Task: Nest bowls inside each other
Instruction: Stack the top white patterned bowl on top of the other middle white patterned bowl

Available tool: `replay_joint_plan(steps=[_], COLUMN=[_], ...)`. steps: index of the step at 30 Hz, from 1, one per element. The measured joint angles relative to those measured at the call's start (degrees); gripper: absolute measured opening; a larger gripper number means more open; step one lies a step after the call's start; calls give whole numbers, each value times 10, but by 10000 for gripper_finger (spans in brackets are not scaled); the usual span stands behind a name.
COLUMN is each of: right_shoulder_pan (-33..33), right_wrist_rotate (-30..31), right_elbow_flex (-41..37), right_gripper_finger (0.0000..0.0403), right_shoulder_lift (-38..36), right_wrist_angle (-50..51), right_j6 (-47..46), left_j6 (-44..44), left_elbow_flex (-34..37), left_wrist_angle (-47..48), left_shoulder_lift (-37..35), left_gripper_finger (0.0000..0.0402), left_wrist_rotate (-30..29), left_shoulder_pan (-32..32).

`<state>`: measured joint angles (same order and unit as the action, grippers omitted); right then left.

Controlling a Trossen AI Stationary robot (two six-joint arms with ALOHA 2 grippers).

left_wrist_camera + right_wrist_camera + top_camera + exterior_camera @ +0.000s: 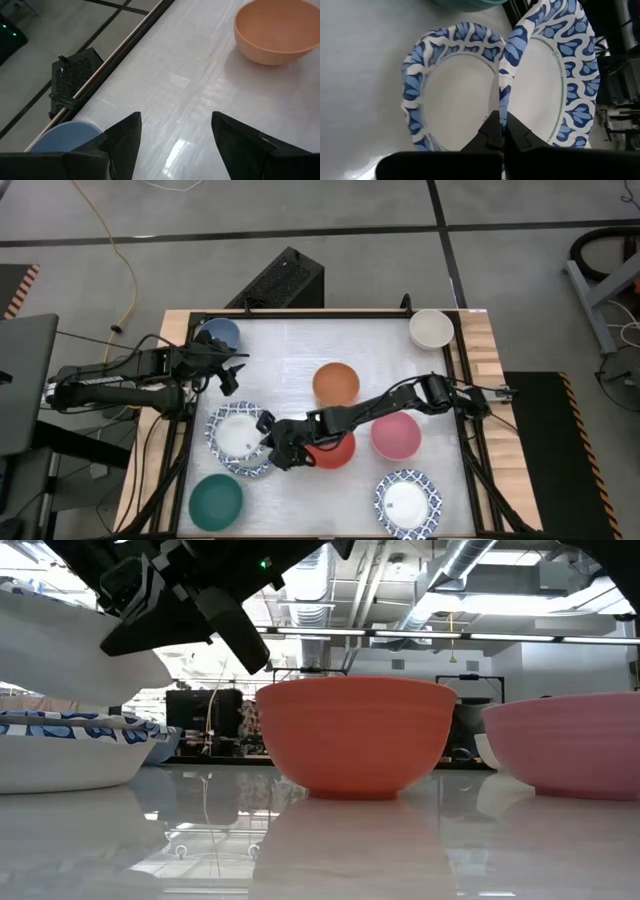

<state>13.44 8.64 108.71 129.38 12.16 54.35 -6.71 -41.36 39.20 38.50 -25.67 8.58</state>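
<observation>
My right gripper reaches in from the right and is shut on a white bowl with a blue patterned rim. The bowl hangs tilted over a second patterned bowl that rests on the table at the near left. In the low view the held bowl hangs above that second bowl. My left gripper waits open at the far left, beside the plain blue bowl. The red bowl sits under my right arm. My right gripper pinches the patterned bowl's rim between its two fingers, one finger on the inner side and one on the outer. The fingers slant down, coming from the table's right. The bowl is lifted clear and tipped somewhat above the other patterned bowl.
On the table stand an orange bowl in the middle, a pink bowl, a cream bowl at the far right corner, a green bowl at the near left and another patterned bowl at the near right.
</observation>
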Motion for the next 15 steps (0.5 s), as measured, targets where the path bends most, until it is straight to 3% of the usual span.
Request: replay_joint_plan(steps=[15], right_shoulder_pan=[-6], right_wrist_rotate=[-27], right_elbow_flex=[-8], right_gripper_finger=[8], right_shoulder_lift=[4], right_wrist_angle=[45], right_j6=[-59], left_j6=[-2], left_elbow_flex=[0], left_wrist_angle=[0], left_shoulder_lift=[0], left_gripper_finger=[232], left_wrist_rotate=[0], left_shoulder_pan=[0])
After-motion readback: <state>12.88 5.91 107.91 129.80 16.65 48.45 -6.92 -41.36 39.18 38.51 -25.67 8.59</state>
